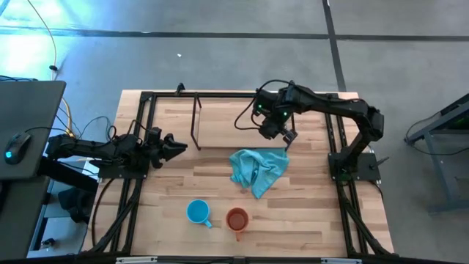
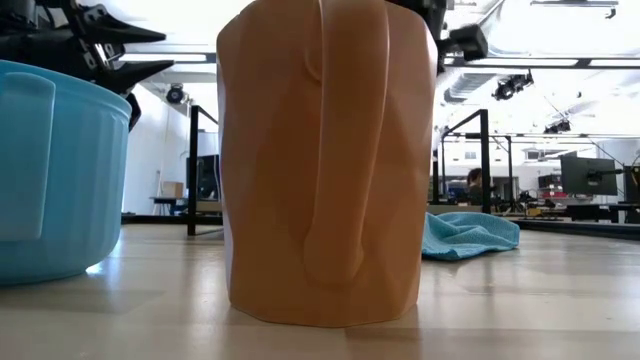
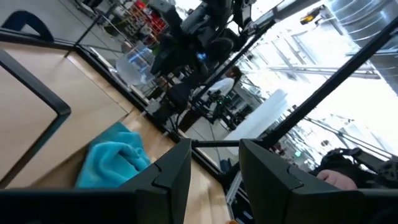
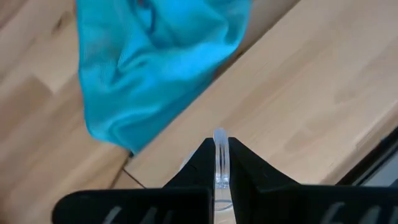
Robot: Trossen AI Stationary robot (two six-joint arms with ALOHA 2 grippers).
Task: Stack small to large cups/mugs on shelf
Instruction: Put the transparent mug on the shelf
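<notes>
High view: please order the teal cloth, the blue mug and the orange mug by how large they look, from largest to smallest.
1. Teal cloth, clearly largest.
2. Blue mug and orange mug: they look about alike, so I do not rank them.

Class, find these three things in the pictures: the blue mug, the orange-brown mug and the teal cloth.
blue mug (image 1: 196, 211): high view, its open bowl.
orange-brown mug (image 1: 237, 218): high view, its open bowl.
teal cloth (image 1: 256, 169): high view, the middle of its folds.
</notes>
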